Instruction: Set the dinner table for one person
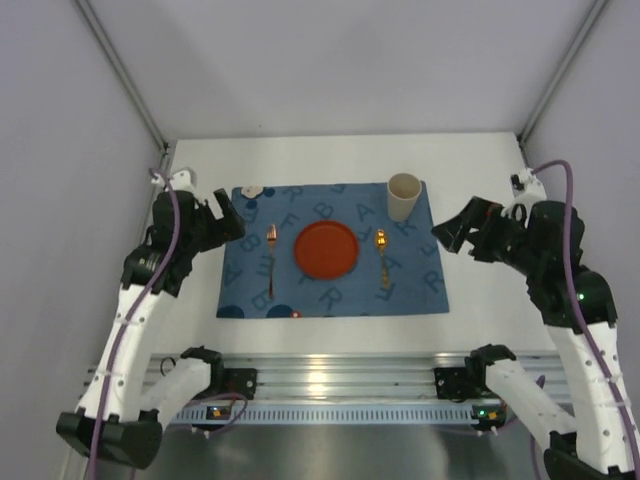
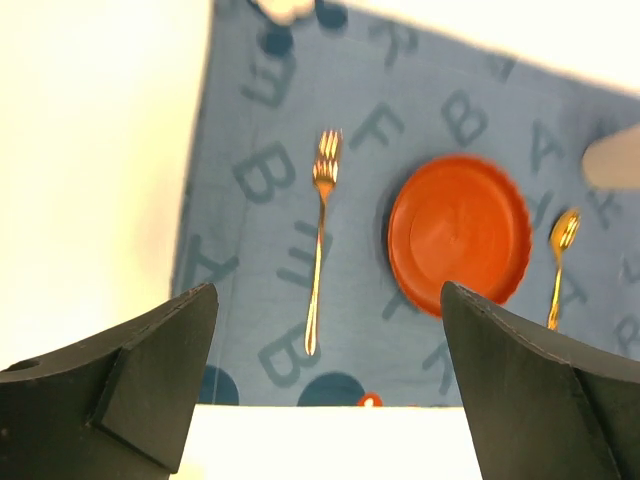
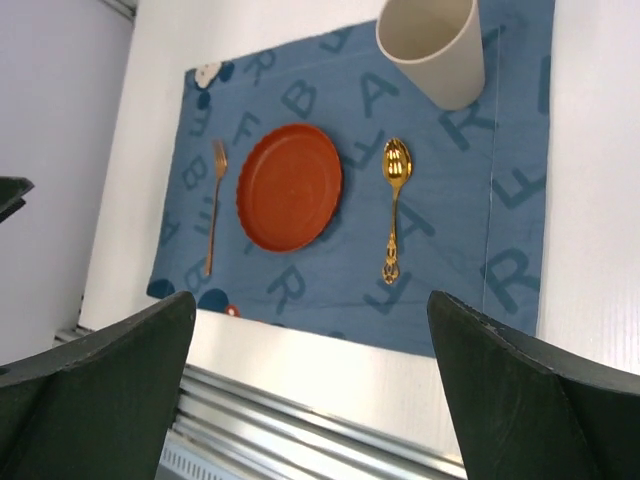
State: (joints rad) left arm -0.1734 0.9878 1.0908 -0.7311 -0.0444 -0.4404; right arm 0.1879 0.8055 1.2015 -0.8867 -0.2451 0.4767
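Note:
The dinner table [image 1: 330,155] is a white tabletop with a blue letter-printed placemat [image 1: 420,285] at its middle. On the mat lie an orange plate [image 1: 325,249], a gold fork [image 1: 271,258] to its left, a gold spoon [image 1: 382,255] to its right and a cream cup [image 1: 404,196] at the far right corner. My left gripper [image 1: 228,215] hovers open off the mat's left edge, holding nothing. My right gripper [image 1: 450,232] hovers open off the mat's right edge, also empty. The left wrist view shows the fork [image 2: 322,230] and plate [image 2: 460,230] between the wide jaws; the right wrist view shows the plate [image 3: 290,187], spoon [image 3: 394,200] and cup [image 3: 432,45].
An aluminium rail [image 1: 340,375] runs along the table's near edge, with both arm bases on it. Grey walls and slanted frame posts [image 1: 125,85] close the table in at the left, right and back. Bare white strips of table [image 3: 590,200] flank the mat.

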